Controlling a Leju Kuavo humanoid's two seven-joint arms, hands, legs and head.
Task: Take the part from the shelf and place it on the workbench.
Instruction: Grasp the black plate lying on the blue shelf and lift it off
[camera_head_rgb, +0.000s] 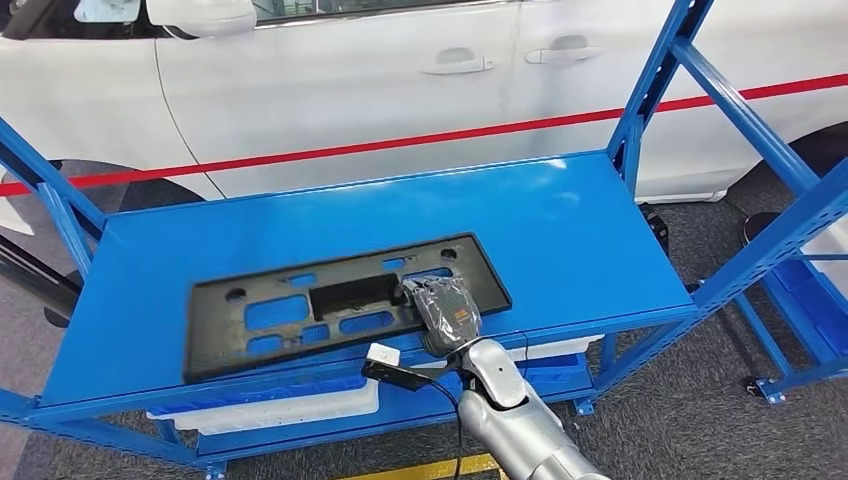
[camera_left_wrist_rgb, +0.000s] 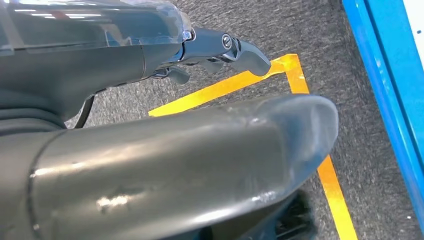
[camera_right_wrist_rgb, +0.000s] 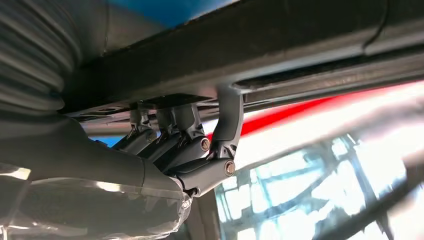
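Right hand (camera_head_rgb: 447, 312) reaches onto blue shelf (camera_head_rgb: 560, 215), fingers (camera_right_wrist_rgb: 227, 125) hooked over near edge of one black part (camera_head_rgb: 345, 300) (flat frame with holes), holding it. Part lies flat on top shelf board. One white car (camera_head_rgb: 400, 80) with red stripe stands behind. Left wrist view adds left hand (camera_left_wrist_rgb: 220, 50), fingers stretched out, holding nothing, over grey floor with yellow tape (camera_left_wrist_rgb: 300, 80).
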